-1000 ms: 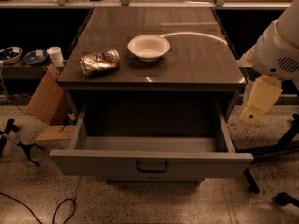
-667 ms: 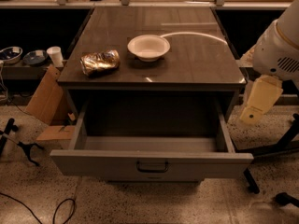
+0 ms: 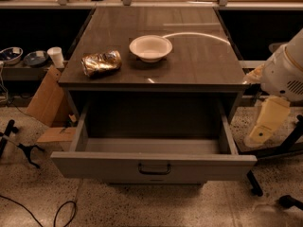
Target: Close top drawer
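Note:
The top drawer [image 3: 94, 167] is a wide grey box pulled far out of the cabinet toward the camera, and its inside looks empty. Its plain front carries one dark bail handle [image 3: 154, 168] at the centre. No other drawers show below it. My gripper [image 3: 261, 132] hangs on the white arm [image 3: 284, 74] to the right of the cabinet. It is level with the drawer's right side wall, apart from it, and holds nothing that I can see.
On the cabinet top [image 3: 203, 60] stand a white bowl [image 3: 150, 48] and a crumpled shiny bag [image 3: 101, 62]. Cardboard [image 3: 45, 98] leans at the left, near a cup [image 3: 56, 56]. A black stand [image 3: 19, 145] and a cable [image 3: 66, 212] lie on the floor; dark legs [image 3: 254, 183] stand at the right.

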